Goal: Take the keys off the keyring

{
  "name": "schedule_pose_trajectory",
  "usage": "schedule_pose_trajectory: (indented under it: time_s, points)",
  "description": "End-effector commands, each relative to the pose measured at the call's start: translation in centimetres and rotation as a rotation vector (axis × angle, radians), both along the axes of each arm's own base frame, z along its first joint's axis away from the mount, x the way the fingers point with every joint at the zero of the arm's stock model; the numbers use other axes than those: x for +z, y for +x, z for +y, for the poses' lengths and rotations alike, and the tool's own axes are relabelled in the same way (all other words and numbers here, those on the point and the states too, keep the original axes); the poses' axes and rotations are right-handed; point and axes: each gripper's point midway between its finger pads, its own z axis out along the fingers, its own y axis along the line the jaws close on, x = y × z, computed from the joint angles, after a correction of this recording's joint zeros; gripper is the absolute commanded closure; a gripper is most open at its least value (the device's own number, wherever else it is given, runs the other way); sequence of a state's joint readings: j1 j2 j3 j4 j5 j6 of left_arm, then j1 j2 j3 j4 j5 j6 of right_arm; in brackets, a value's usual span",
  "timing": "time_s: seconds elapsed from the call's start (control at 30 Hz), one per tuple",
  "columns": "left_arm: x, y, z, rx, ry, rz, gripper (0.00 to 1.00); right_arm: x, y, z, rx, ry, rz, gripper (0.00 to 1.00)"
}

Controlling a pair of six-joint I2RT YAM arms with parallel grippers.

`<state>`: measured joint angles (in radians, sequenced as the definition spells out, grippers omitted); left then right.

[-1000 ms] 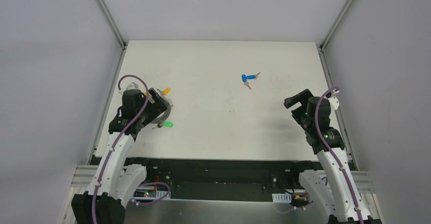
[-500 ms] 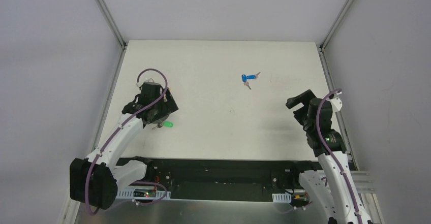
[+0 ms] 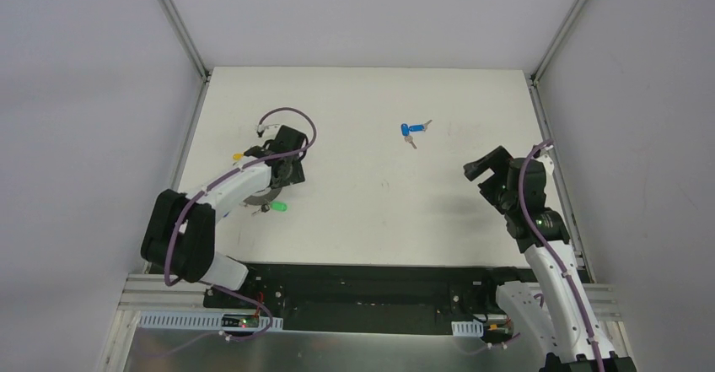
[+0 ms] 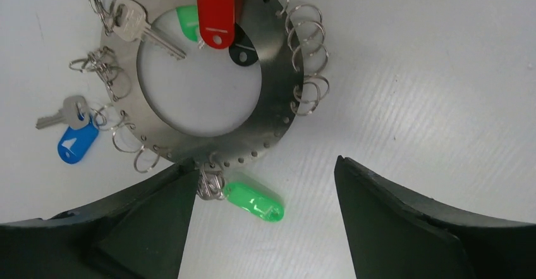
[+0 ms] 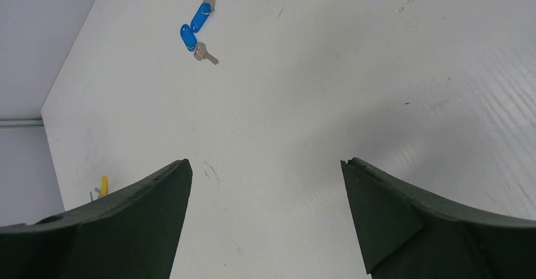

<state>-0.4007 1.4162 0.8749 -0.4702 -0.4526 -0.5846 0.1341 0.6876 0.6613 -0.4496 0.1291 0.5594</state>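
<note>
While the left gripper (image 4: 262, 162) hangs wide open, a green key (image 4: 254, 202) lies between its jaws, bottom centre. The keyring (image 4: 281, 70) fills the upper left; the right gripper (image 5: 265, 162) gapes too.

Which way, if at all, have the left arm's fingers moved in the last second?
Yes. From above, the left arm's fingers shifted rightward and slightly farther back, judged against the unmoved green tag.
</note>
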Motion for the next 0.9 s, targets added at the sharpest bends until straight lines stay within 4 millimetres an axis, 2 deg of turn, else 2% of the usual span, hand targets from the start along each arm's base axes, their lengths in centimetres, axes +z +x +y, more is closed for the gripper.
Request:
schedule_pose_trajectory:
  time_s: [0.0, 0.07, 0.17, 0.33, 0.4, 0.57, 0.7, 0.73, 0.8, 0.87]
  points:
    - [0.4, 2.3, 0.8, -0.017, 0.121, -0.009, 0.24, 2.3, 0.8, 0.8, 0.046, 0.020, -0.081, 0.01]
    - [-0.3, 3.3, 1.0, -0.009, 0.122, 0.011, 0.29, 2.4, 0.9, 1.0, 0.054, 0.025, -0.086, 0.01]
    - [-1.2, 4.8, 1.8, 0.063, -0.019, 0.026, 0.30, 2.5, 0.8, 1.4, 0.080, 0.035, -0.089, 0.01]
    - [0.0, 7.2, 2.4, 0.098, -0.088, -0.060, 0.26, 2.7, 0.9, 2.0, 0.112, 0.044, -0.100, 0.01]
    - [-0.3, 8.0, 2.6, 0.120, -0.128, -0.062, 0.26, 2.9, 1.0, 2.1, 0.116, 0.045, -0.105, 0.01]
    - [-1.9, 9.3, 3.0, 0.157, -0.184, -0.045, 0.27, 3.1, 1.1, 2.9, 0.153, 0.070, -0.104, 0.01]
    - [-3.7, 9.6, 3.4, 0.184, -0.200, -0.015, 0.29, 2.9, 1.2, 3.0, 0.160, 0.073, -0.099, 0.01]
    - [-4.5, 9.8, 3.3, 0.193, -0.233, -0.003, 0.31, 2.9, 1.2, 3.0, 0.162, 0.074, -0.100, 0.01]
    - [-5.8, 10.3, 2.4, 0.184, -0.317, 0.018, 0.43, 2.9, 1.2, 3.0, 0.162, 0.076, -0.102, 0.01]
    - [-6.5, 10.5, 1.3, 0.162, -0.367, 0.046, 0.60, 2.9, 1.2, 3.1, 0.165, 0.076, -0.104, 0.01]
